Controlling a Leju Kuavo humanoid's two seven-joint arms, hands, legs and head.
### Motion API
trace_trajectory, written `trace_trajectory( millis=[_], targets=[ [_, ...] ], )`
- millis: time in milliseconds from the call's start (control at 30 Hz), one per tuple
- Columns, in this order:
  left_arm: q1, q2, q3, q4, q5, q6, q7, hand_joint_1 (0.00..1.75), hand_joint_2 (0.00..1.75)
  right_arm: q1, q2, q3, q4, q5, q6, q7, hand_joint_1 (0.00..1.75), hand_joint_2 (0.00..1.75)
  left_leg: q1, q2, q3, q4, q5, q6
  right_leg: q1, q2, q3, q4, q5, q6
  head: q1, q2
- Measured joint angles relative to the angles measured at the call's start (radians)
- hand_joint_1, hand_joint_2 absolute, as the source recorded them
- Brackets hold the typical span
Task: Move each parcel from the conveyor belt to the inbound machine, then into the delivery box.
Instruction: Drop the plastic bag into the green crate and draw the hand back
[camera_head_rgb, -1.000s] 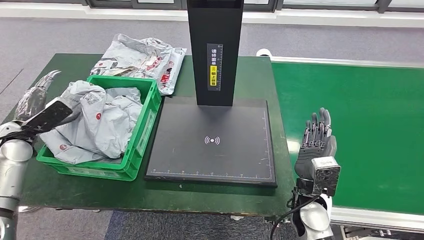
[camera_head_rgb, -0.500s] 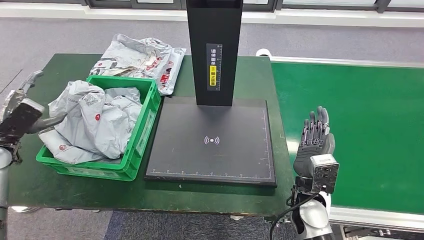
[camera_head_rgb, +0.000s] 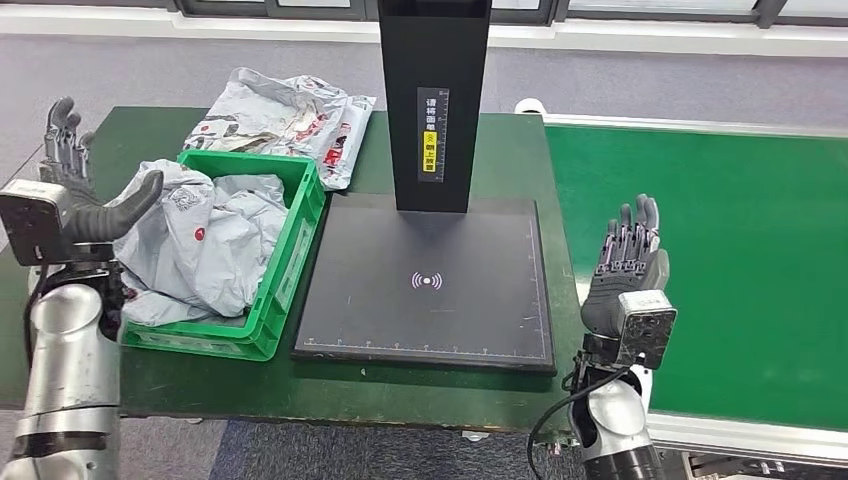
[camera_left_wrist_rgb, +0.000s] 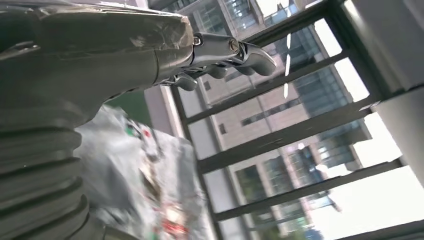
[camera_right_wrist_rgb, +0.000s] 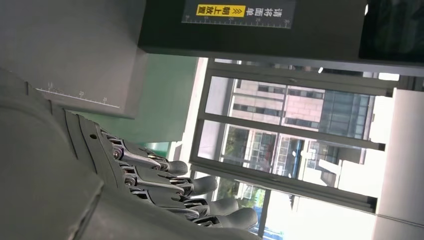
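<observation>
- Where the head view looks down on the green tabletop (camera_head_rgb: 440, 385), the left hand (camera_head_rgb: 85, 195) is raised beside the outer side of the green delivery box (camera_head_rgb: 262, 300), fingers up, thumb reaching toward the box, nothing in its grasp.
- In that box lies a heap of crumpled grey parcels (camera_head_rgb: 205, 245); more grey parcels (camera_head_rgb: 285, 120) lie on the tabletop just behind it.
- The inbound machine (camera_head_rgb: 430, 280) sits beside the box, a flat black plate with a black column (camera_head_rgb: 433, 100) rising at its far edge; a yellow and white label (camera_head_rgb: 431, 135) is on the column.
- The right hand (camera_head_rgb: 628, 265) stands upright between the machine and the green conveyor belt (camera_head_rgb: 720, 250), fingers straight and close together, holding nothing.
- In the left wrist view, the left hand (camera_left_wrist_rgb: 95, 50) stretches out, its fingers (camera_left_wrist_rgb: 235, 52) extended and bare against big windows (camera_left_wrist_rgb: 300, 125), with grey parcels (camera_left_wrist_rgb: 145, 175) blurred beneath.
- In the right wrist view, the right hand (camera_right_wrist_rgb: 100, 185) shows its fingers (camera_right_wrist_rgb: 200, 190) side by side and free, near the machine's plate (camera_right_wrist_rgb: 75, 50), the labelled column (camera_right_wrist_rgb: 250, 30) and windows (camera_right_wrist_rgb: 295, 135).
</observation>
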Motion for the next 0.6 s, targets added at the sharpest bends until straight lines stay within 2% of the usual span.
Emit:
trace_trajectory(
  millis=[133,233,267,333,367,400,467,533,600],
  targets=[
    [-0.013,-0.080,-0.077,-0.002,0.022,0.082,-0.001,0.00,1.75,-0.010,0.007,0.010,0.012,-0.006,0.004,0.004,0.00,0.00,0.000,0.000,0.000,0.000,0.000,0.000,0.000,0.000,0.000,0.000,0.000,0.000,0.000,0.000],
    [-0.024,-0.122,-0.138,0.009,0.037,0.109,-0.005,0.00,1.75,-0.022,0.011,0.019,0.028,-0.007,0.016,0.008,0.00,0.00,0.000,0.000,0.000,0.000,0.000,0.000,0.000,0.000,0.000,0.000,0.000,0.000,0.000,0.000],
    [-0.028,-0.135,-0.157,0.014,0.041,0.110,-0.002,0.00,1.75,-0.027,0.012,0.025,0.035,-0.007,0.021,0.010,0.00,0.44,0.000,0.000,0.000,0.000,0.000,0.000,0.000,0.000,0.000,0.000,0.000,0.000,0.000,0.000],
    [-0.036,-0.163,-0.194,0.031,0.046,0.105,0.009,0.00,0.87,-0.039,0.012,0.043,0.051,-0.007,0.034,0.015,0.00,1.31,0.000,0.001,0.000,0.000,0.000,0.000,0.001,0.000,0.000,0.000,0.000,0.000,0.000,0.000],
    [-0.040,-0.177,-0.217,0.045,0.046,0.099,0.017,0.00,0.44,-0.046,0.013,0.054,0.061,-0.008,0.041,0.017,0.00,1.31,0.000,0.000,0.000,0.000,0.000,0.000,0.001,0.000,0.000,0.000,0.000,0.000,0.000,0.000],
    [-0.045,-0.191,-0.242,0.064,0.046,0.094,0.025,0.00,0.00,-0.053,0.013,0.065,0.072,-0.011,0.046,0.018,0.00,0.87,0.000,0.000,0.000,0.000,0.000,0.000,0.001,0.000,0.000,0.000,0.000,0.000,0.000,0.000],
    [-0.058,-0.225,-0.295,0.117,0.044,0.101,0.042,0.00,0.00,-0.072,0.014,0.088,0.098,-0.021,0.053,0.018,0.00,0.00,0.000,0.000,0.000,0.000,0.000,0.000,0.001,0.000,0.000,0.000,0.000,0.000,0.000,0.000],
    [-0.072,-0.265,-0.344,0.182,0.023,0.162,0.065,0.00,0.00,-0.086,0.021,0.106,0.124,-0.028,0.050,0.022,0.00,0.00,0.000,0.000,0.000,0.000,0.001,0.001,0.000,0.000,0.000,0.000,0.000,0.001,0.000,0.000],
    [-0.082,-0.308,-0.385,0.246,-0.003,0.261,0.071,0.00,0.00,-0.091,0.033,0.120,0.147,-0.025,0.036,0.022,0.00,0.00,0.000,0.000,0.000,0.000,0.000,0.001,0.000,0.000,0.000,0.000,0.001,0.001,0.000,0.000]
  ],
)
